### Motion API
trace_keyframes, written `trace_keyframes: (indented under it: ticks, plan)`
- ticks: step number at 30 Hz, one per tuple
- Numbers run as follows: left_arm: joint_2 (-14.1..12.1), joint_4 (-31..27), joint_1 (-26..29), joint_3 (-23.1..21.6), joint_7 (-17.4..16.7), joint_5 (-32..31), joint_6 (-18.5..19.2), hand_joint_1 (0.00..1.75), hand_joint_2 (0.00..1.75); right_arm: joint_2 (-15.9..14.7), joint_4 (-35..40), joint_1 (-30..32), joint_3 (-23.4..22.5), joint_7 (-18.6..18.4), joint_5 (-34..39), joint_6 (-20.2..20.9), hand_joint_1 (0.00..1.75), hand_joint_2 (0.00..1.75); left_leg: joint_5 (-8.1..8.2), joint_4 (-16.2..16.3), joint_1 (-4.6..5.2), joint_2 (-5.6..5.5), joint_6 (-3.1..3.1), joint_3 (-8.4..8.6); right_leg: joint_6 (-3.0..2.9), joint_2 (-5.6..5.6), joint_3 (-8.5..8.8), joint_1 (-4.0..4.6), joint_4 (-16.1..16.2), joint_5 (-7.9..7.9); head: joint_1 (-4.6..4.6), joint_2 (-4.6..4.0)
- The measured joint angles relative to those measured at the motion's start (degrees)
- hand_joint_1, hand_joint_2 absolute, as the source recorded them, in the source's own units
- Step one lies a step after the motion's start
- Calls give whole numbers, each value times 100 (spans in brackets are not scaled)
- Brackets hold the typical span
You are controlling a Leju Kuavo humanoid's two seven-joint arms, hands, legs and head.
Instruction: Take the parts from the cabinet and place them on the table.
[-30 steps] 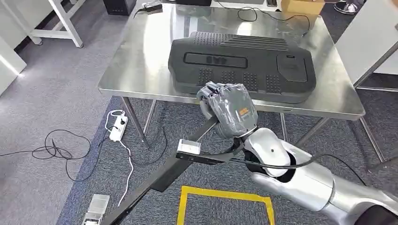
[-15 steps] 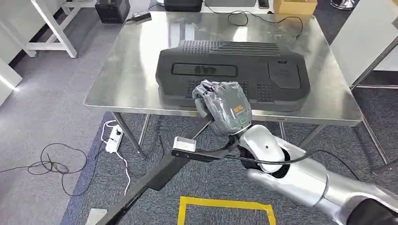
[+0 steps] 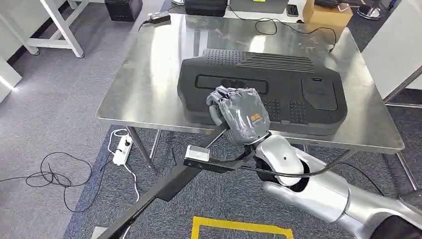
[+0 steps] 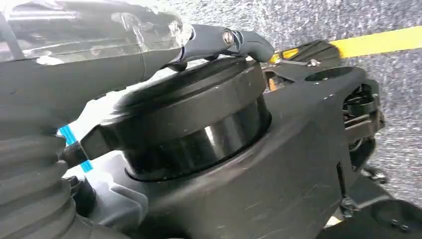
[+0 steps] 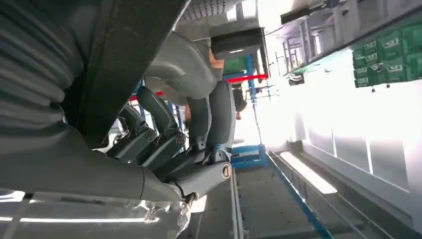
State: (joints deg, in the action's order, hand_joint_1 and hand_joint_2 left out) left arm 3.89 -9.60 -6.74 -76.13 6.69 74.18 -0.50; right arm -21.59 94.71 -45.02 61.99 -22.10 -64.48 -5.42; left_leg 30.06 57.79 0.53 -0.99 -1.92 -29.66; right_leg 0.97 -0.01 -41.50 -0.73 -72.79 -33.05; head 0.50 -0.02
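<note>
On the grey carpet at the far left a loose black cable (image 3: 54, 174) lies in loops; nearer the table a white power strip (image 3: 121, 148) rests on the floor beside a table leg; a yellow tape outline (image 3: 242, 226) marks the carpet at the near edge of the head view. The stainless steel table (image 3: 144, 74) stands ahead, and the task's thing, a large black moulded plastic part (image 3: 268, 84) with vented grilles and a long recessed slot, lies flat on it, its near side at the table's near edge. The right hand (image 3: 239, 114), wrapped in a grey cover, comes up from below on its silver arm (image 3: 318, 191); its fingers (image 3: 219, 97) are curled around the end of a long black bar, so it appears to grip that bar, though the head view does not show what lies under the fingers; in the right wrist view the dark fingers (image 5: 164, 134) bend inward against a dark surface. The left hand (image 4: 149, 45) shows in the left wrist view with a dark finger (image 4: 234, 42) stretched out over black parts; whether it holds anything I cannot tell. At the table's far side lie a black power adapter (image 3: 159, 18) and a thin cable (image 3: 278, 25); a cardboard box (image 3: 326, 14) sits at the far right corner.
</note>
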Motion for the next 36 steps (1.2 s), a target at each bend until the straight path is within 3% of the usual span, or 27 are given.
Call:
trace_keyframes:
  ticks: [2,3,4,6,7,9,10,12,13,14,15,16,17,18,19,22,23,24,25,28,29,30,32,33,34,35,36]
  plan:
    - [0,0,20,0,0,-2,2,0,175,-2,0,-1,-7,-29,-2,0,175,175,142,0,11,7,30,199,-82,-6,222,26,926,742,53,0]
    - [2,0,44,0,0,-2,2,0,175,-4,-4,9,-11,-40,-2,0,175,175,217,-24,0,26,49,182,-135,-45,298,61,1196,983,77,0]
    - [2,0,38,0,0,-2,4,0,175,-4,-11,4,-11,-44,-2,-4,175,175,243,8,10,35,86,273,-130,-77,198,120,1192,696,20,0]
    - [2,0,37,0,0,0,4,0,175,2,-9,9,-15,-44,24,-22,175,175,300,49,14,76,162,313,-201,-53,244,120,1228,834,68,0]
    - [2,0,41,0,0,0,2,0,175,-2,-11,8,-20,-48,39,-22,175,175,290,50,14,81,182,359,-239,-33,298,97,1250,782,13,0]
    - [-7,2,40,0,-2,4,2,0,175,-9,-11,-3,-33,-48,81,-26,175,175,302,376,30,77,237,302,-281,2,484,40,1322,751,44,0]
    - [-9,2,24,0,-2,4,2,0,175,-7,-11,-13,-33,-48,107,-35,175,175,375,770,17,75,274,82,-305,22,535,32,1329,711,-44,0]
    - [-9,2,-12,0,-2,4,2,0,175,-4,-11,1,-33,-51,122,-37,175,175,738,1501,-10,76,342,-434,-305,75,612,31,1328,626,-107,0]
    - [-9,2,-13,0,11,4,2,0,175,-7,-11,4,-33,-50,127,-37,175,175,870,1688,-10,75,369,-622,-306,110,661,30,1327,580,-109,0]
    - [-9,2,-27,0,13,4,2,0,175,-4,-11,6,-33,-50,133,-37,175,175,885,1691,-9,75,380,-718,-305,150,726,25,1324,530,-122,0]
    - [-9,2,-30,0,13,4,2,0,175,-4,-11,10,-28,-46,140,-37,175,175,738,1492,-8,75,386,-707,-292,199,812,19,1324,470,-142,0]
    - [-9,2,-26,0,11,4,2,0,175,-4,-11,11,-28,-46,140,-37,175,175,428,1126,-12,70,390,-633,-275,244,900,6,1323,411,-153,0]
    - [-11,2,-19,0,7,4,2,0,175,-4,-11,10,-28,-48,140,-37,175,175,10,658,-23,33,400,-551,-253,286,980,-4,1322,355,-164,0]
    - [-9,2,-10,0,7,4,2,0,175,-7,-13,11,-28,-51,140,-37,175,175,-383,271,-58,-123,407,-564,-219,316,987,-2,1327,317,-190,0]
    - [-9,2,-23,0,9,4,2,0,175,-7,-20,19,-24,-51,140,-39,175,175,-284,282,-47,-206,353,-652,-198,372,994,-10,1310,305,-194,0]
    - [-7,0,-19,0,7,9,0,0,175,-9,-22,37,-22,-48,153,-44,175,175,-280,177,11,-86,141,-560,-103,456,960,-15,1317,296,-175,0]
    - [0,-2,-25,0,7,15,-2,0,175,-9,-22,35,-26,-48,153,-46,175,175,-279,138,-22,-70,115,-483,-75,464,974,-9,1305,271,-179,0]
    - [2,-2,-28,0,7,24,-13,0,175,-9,-24,34,-31,-48,151,-46,175,175,-266,85,-43,-45,93,-402,-50,305,958,-4,1183,233,-168,0]
    - [2,-2,-32,0,4,24,-15,0,175,-9,-24,-9,-31,-48,144,-44,175,175,-243,63,-45,-26,59,-347,-26,158,827,13,934,161,-94,0]
    - [2,-2,-22,0,-13,39,-28,0,175,2,-24,-20,-20,-51,85,-35,175,175,-134,65,-41,39,5,-254,30,48,41,-6,-219,-219,-24,0]
    - [2,-2,-19,0,-17,39,-33,0,175,2,-28,-11,-15,-53,65,-24,175,175,-90,66,-41,39,6,-209,28,40,-112,-6,-330,-173,-4,0]
    - [2,-2,-15,0,-20,37,-33,0,175,2,-28,-10,-13,-59,57,-17,175,175,-51,68,-41,40,9,-145,13,34,-122,-6,-188,14,27,0]
    - [2,-2,-5,0,-35,22,-33,0,175,0,-28,-12,-13,-83,42,6,175,175,68,68,-38,40,36,34,-45,27,150,7,712,712,73,0]
    - [2,-2,7,0,-35,17,-33,0,175,0,-28,-14,-13,-90,29,11,175,175,132,66,-38,43,59,109,-88,13,264,25,1149,959,105,0]
    - [2,0,8,0,-35,13,-35,0,175,0,-35,-4,-9,-107,17,24,175,175,153,45,-41,52,79,125,-95,-18,225,71,1073,886,74,0]
    - [2,0,15,0,-33,11,-39,0,175,4,-35,-44,-9,-120,22,37,175,175,162,56,-40,59,109,55,-134,-28,261,110,1296,783,116,0]
    - [2,0,7,0,-33,9,-42,0,175,15,-22,-34,-11,-127,9,24,175,175,194,69,-37,72,153,58,-170,-14,221,103,1210,878,116,0]
